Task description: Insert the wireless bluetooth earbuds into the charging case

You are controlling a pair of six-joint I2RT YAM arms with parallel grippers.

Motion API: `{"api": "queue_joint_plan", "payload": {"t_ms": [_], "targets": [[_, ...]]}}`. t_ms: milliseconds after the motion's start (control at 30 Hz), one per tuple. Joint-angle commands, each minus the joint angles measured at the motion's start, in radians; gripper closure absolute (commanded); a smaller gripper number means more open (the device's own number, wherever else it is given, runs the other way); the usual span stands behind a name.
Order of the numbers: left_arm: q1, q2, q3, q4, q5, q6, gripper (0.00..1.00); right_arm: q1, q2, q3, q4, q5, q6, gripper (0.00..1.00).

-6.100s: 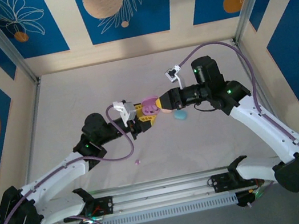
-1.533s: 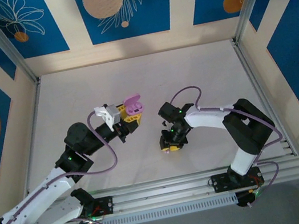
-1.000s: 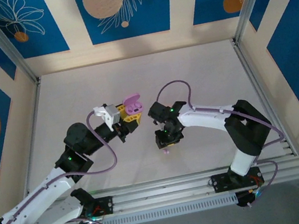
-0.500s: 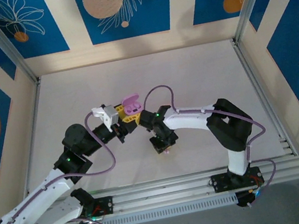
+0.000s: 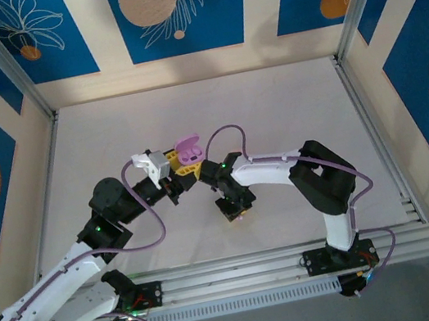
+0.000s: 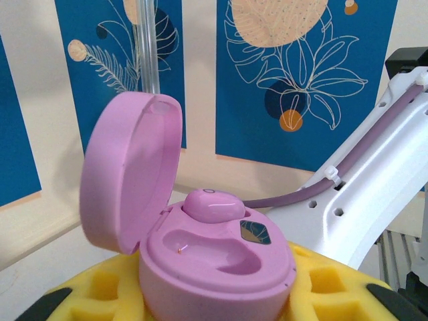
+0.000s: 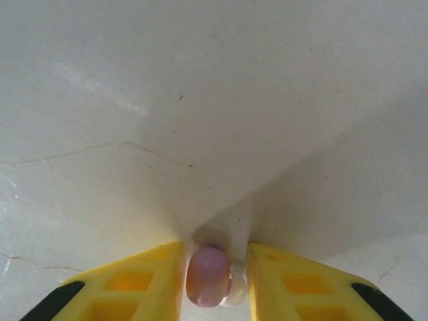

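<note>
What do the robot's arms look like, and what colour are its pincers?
The left arm and right arm are white with chunky black joints, tiny green lights and a looping purple cable. The left pincer and right pincer have yellow fingers with square hollows and black trim.

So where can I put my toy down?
The far half of the table, from the back wall to the arms, is bare. So is the strip between the right arm and the right rail. It's crowded in the near middle: left gripper with the open purple case, right gripper around a purple earbud.
</note>
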Motion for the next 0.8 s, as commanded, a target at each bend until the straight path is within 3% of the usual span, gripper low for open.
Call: {"api": "queue_joint_plan", "payload": {"t_ms": [0,767], "targets": [[-0.013,-0.008,0.032,0.017,-0.008,-0.006,0.71,0.003,0.021,0.029,-0.017,-0.003,-0.014,0.69],[-0.014,-0.007,0.027,0.012,-0.013,-0.006,0.71,0.002,0.032,0.031,-0.048,-0.019,-0.012,0.76]]}}
